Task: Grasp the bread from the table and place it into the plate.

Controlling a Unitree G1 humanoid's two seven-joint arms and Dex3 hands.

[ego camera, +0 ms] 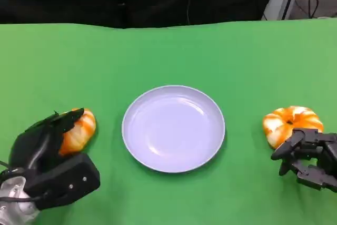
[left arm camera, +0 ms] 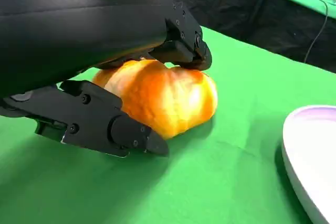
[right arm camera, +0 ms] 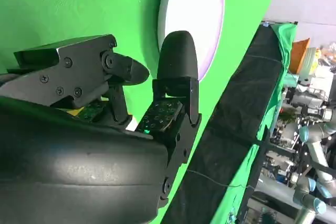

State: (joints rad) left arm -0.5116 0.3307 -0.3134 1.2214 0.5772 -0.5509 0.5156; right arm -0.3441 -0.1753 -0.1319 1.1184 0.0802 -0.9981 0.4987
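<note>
Bread (ego camera: 79, 129) sits on the table (ego camera: 158, 51) left of the plate (ego camera: 174, 128), your left hand (ego camera: 45, 146) still open around it, not lifted. Plate holds nothing yet. Right hand (ego camera: 308, 156) hangs nearly closed beside a second bread (ego camera: 291, 122), holding nothing. Grasp, lift and transfer remain.

The worktop (ego camera: 168, 51) is covered in matt green cloth. The plate (ego camera: 174, 128) is seen smooth and faintly glossy. Beside the black plastic fingers (left arm camera: 105, 121), the bread (left arm camera: 168, 95) is glazed shiny.
</note>
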